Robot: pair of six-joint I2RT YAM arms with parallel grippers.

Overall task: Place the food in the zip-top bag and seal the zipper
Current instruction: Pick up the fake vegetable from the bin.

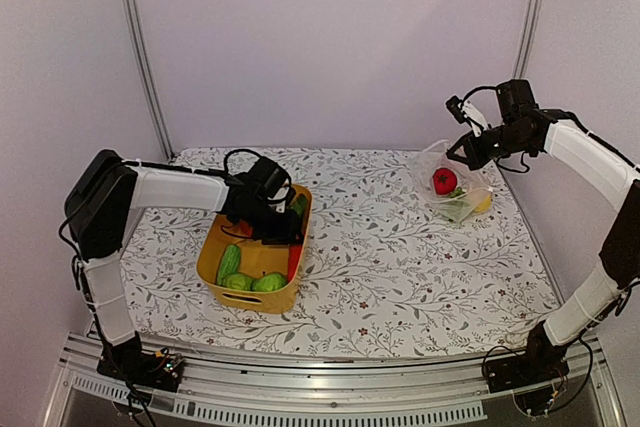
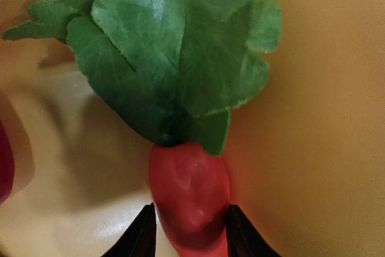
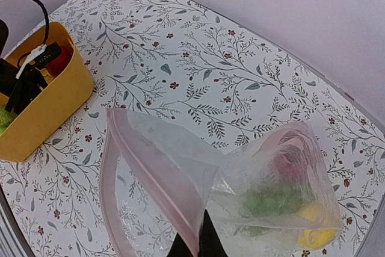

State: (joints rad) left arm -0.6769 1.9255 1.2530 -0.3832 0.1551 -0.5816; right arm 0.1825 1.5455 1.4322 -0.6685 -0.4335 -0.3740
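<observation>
My left gripper [image 1: 270,222] is down inside the yellow basket [image 1: 250,299]. Its jaws stand part open on both sides of the orange-red carrot [image 2: 189,185], whose green leafy top [image 2: 174,46] points away from the gripper [image 2: 189,233]. Green cucumbers and limes [image 1: 245,275] lie at the basket's near end. My right gripper [image 1: 462,155] is shut on the mouth edge of the clear zip-top bag [image 3: 180,167] and holds it lifted at the back right, mouth hanging open. The pink zipper [image 3: 144,173] runs along the edge. Inside the bag lie a red tomato [image 1: 444,180], a green piece [image 3: 274,200] and a yellow lemon [image 3: 316,233].
The basket also shows in the right wrist view [image 3: 48,106], left of the bag. Another red piece [image 2: 5,161] sits at the left edge of the left wrist view. The floral tablecloth [image 1: 380,247] lies between basket and bag. Walls and frame posts stand behind.
</observation>
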